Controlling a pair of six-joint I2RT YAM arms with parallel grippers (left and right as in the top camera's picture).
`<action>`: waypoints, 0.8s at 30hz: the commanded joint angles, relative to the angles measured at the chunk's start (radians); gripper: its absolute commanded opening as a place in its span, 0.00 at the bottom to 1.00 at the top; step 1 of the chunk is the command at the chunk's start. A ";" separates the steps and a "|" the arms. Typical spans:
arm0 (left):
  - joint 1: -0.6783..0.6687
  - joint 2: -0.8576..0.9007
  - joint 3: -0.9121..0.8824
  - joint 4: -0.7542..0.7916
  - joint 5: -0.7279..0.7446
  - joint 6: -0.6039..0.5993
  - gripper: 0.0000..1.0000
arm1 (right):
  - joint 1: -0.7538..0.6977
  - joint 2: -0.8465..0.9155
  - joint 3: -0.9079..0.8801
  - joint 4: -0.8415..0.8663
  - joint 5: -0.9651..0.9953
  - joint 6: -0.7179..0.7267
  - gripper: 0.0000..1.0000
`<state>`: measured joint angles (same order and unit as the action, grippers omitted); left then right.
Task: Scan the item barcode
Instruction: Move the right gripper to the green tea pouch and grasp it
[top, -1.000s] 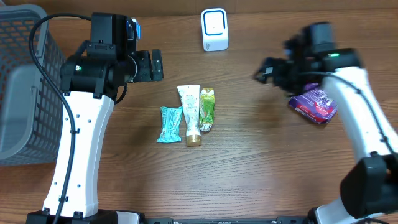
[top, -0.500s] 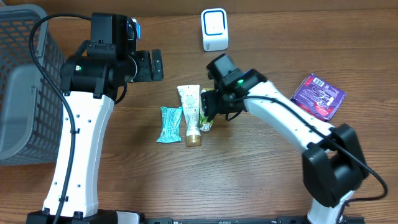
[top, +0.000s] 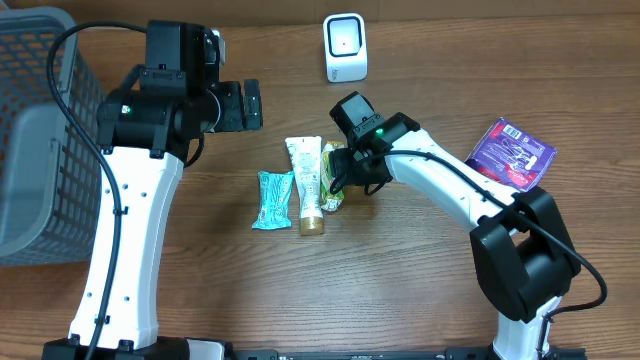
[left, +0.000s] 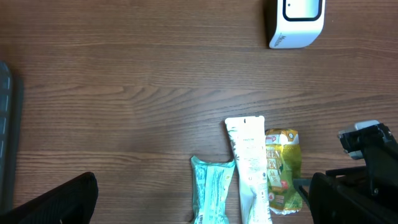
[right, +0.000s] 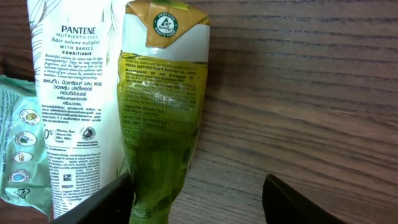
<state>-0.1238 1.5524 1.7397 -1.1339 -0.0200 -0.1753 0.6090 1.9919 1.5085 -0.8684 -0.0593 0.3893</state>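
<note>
1. The item in hand is the green pouch. It lies flat on the bench, some way from the scanner on the side toward the robot, printed back facing up.
2. The right claw sits low over the end of the pouch farthest from the scanner, half wide, one finger on each side. The left-hand finger is at the pouch's edge, while the other stands apart on bare wood. It is not gripping.
3. My reading is that the step is the pickup, with the claw set to close and the scan itself not yet begun.
4. The next move calls for the fingers to pinch the pouch alone. The conditioner tube lies edge to edge with it, on the scanner's left-hand side, so a stray finger could catch both.
5. After that the pouch needs lifting and carrying to the scanner, with its barcode turned to the white face. I cannot make out a barcode in the fine print.
6. A teal packet lies beyond the tube, farther left of the scanner.
7. A purple packet lies well to the scanner's right.
8. The left claw hangs wide and empty, left of the scanner and clear of the items.
</note>
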 joint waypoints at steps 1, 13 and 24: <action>0.000 0.003 -0.004 0.001 -0.006 0.022 1.00 | -0.003 0.013 -0.004 -0.003 0.015 0.000 0.66; 0.000 0.003 -0.004 0.001 -0.006 0.022 1.00 | -0.099 0.014 -0.004 -0.149 0.198 0.005 0.67; -0.001 0.004 -0.004 0.001 -0.006 0.022 1.00 | -0.157 0.013 0.044 -0.170 0.078 -0.164 0.79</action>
<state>-0.1238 1.5524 1.7397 -1.1339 -0.0200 -0.1753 0.4244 1.9930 1.5089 -1.0367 0.0837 0.3134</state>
